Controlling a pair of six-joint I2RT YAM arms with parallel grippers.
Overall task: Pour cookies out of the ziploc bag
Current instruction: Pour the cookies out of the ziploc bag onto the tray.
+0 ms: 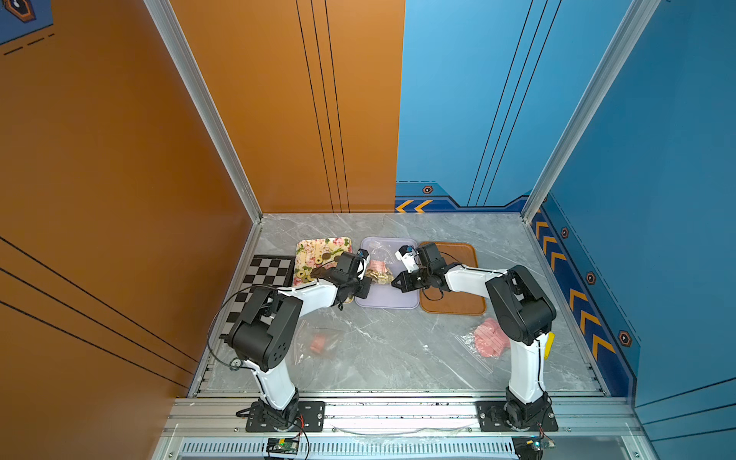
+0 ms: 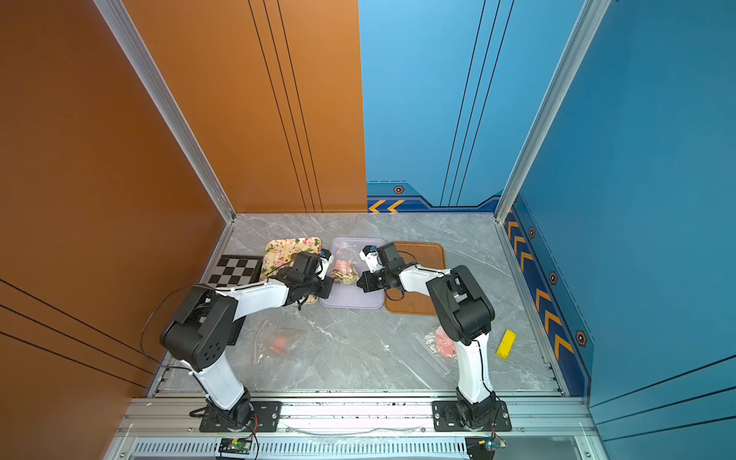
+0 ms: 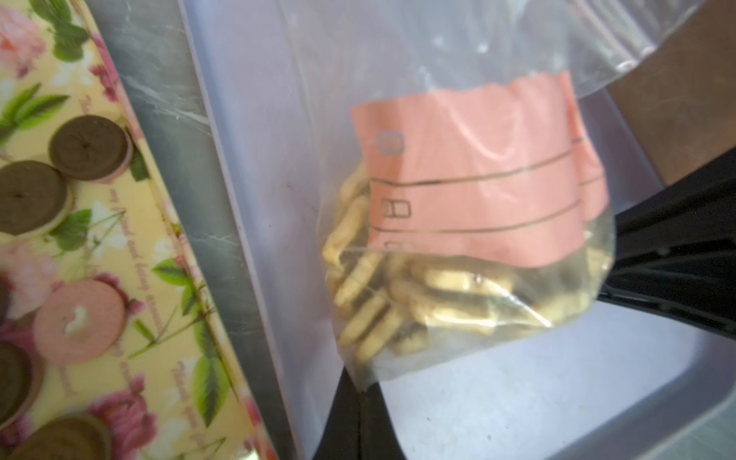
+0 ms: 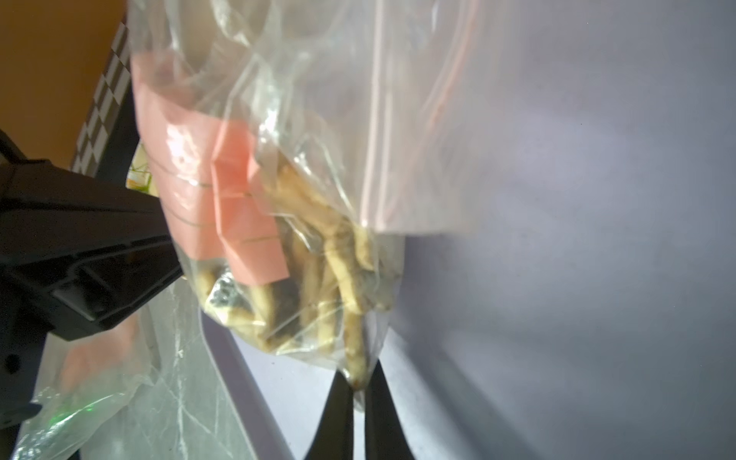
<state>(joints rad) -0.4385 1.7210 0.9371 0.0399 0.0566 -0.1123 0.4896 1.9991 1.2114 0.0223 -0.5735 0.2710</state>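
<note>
While both arms reach in over the lavender tray [image 1: 386, 303], I see the ziploc bag [image 1: 378, 261] stretched between them above the tray floor; whether it touches the floor I cannot tell. My left end effector [image 3: 360, 394] is pressed together on one bottom corner of the bag. My right end effector [image 4: 358, 392] pinches the other bottom corner, its two black tips closed on the clear film.

The cookies [image 3: 418, 302], cream narrow pieces with dark ones among them, are all inside the bag. They are bunched at the pinched end, partly behind a pink label [image 3: 470, 171]. The zip edge [image 3: 621, 51] lies at the opposite end, away from both end effectors, and I cannot tell if it is sealed.

Just beside the lavender tray, on my left arm's side, sits a floral tray [image 1: 318, 243] with round cookies [image 3: 85, 147], brown and pink, lying loose on it. A wooden tray [image 1: 454, 302] sits on the other side, under my right arm. A chessboard [image 1: 275, 269] lies beyond the floral tray.

Nearer the arm bases, a second bag [image 1: 318, 342] and a third bag [image 1: 488, 338] with pink contents rest on the surface [image 1: 398, 350]. In a top view, a yellow block [image 2: 506, 344] lies near the third bag.
</note>
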